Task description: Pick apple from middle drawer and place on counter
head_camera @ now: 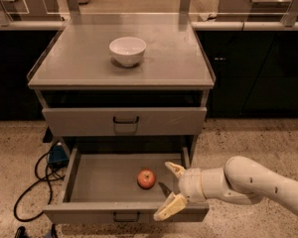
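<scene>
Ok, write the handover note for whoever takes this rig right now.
Gripper: open, empty, low over the right front of the middle drawer, just right of the apple and not touching it.
Apple: lying on the floor of the drawer, near the middle.
Counter: holds only a white bowl.
Done: the middle drawer is pulled out.
Left: close on the apple, lift it out, set it on the counter, probably beside the bowl.

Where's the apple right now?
Camera view: the apple lies in the open middle drawer, near its centre; the open gripper hovers just to its picture-right, not touching.
</scene>
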Controlling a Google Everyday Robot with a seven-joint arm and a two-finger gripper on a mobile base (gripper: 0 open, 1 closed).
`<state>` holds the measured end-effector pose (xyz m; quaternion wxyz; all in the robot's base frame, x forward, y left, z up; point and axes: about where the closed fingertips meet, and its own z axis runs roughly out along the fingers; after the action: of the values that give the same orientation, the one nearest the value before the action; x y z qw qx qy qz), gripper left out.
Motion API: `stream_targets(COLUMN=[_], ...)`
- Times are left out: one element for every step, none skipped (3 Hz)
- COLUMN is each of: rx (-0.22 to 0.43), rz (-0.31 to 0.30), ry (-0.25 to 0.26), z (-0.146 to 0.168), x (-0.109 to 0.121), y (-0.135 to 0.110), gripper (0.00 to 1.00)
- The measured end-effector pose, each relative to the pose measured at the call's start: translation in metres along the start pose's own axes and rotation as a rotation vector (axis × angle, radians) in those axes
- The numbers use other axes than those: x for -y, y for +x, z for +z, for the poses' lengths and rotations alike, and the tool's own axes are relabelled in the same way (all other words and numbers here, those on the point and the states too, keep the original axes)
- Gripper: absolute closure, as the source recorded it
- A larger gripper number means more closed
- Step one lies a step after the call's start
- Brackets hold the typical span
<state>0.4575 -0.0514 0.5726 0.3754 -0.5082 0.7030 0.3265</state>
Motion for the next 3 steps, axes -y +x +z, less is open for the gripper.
stream_targets(rx=[0.142, 0.279, 0.313], rz=[0.021, 0.082, 0.094], ry=[0.108, 0.294, 0.433], z=[-0.007, -0.040, -0.067], x=[0.033, 0.049, 0.068], y=[-0.005, -0.028, -0.044], gripper=[0.00, 0.00, 0.00])
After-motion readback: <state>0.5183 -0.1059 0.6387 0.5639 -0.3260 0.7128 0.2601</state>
